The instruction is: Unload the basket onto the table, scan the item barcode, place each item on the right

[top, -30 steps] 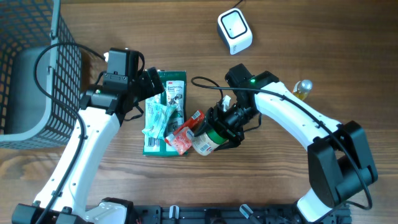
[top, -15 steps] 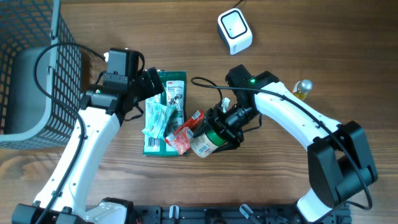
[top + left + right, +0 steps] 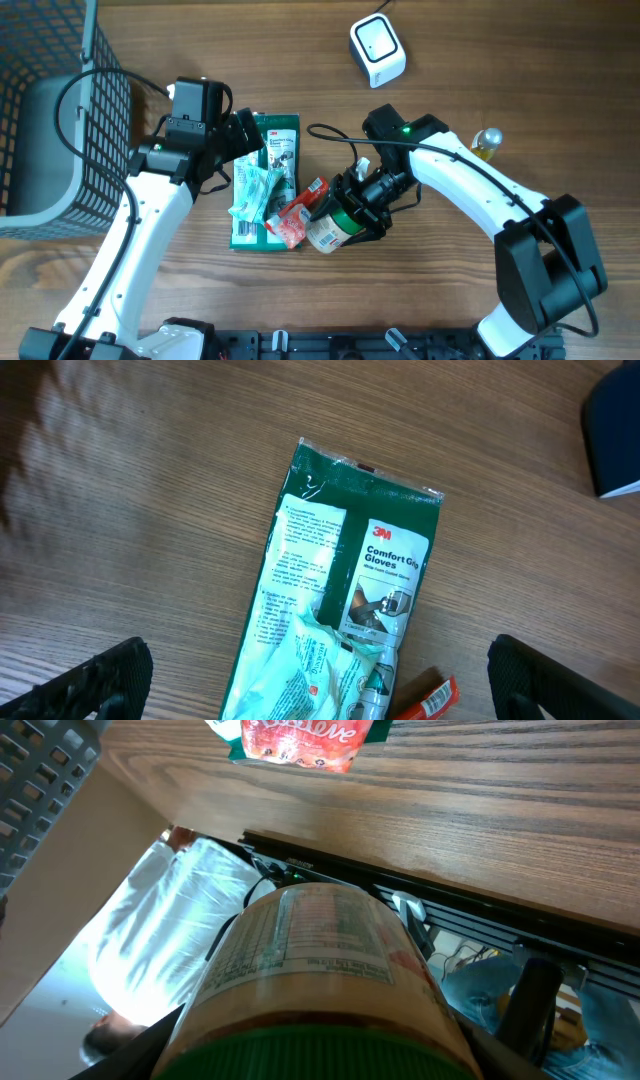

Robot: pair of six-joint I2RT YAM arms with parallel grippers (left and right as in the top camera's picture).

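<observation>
Green glove packet (image 3: 275, 150), at 10 o'clock of the jar: left pincer (image 3: 248, 140) poised over it, spread fully, nothing held. Green-lidded jar (image 3: 335, 225), mid-bench: clamped by right pincer (image 3: 355, 205), jaws part-spread around its body. Step judged: item gripped, scan pending. Next required: jar carried to white scanner (image 3: 377, 48) at 1 o'clock, barcode turned toward it.

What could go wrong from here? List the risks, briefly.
The jar, gripped by the right end effector, is already lifted above the table, so it may fall. No barcode shows on the label in the wrist view, so it may face away from the scanner.
</observation>
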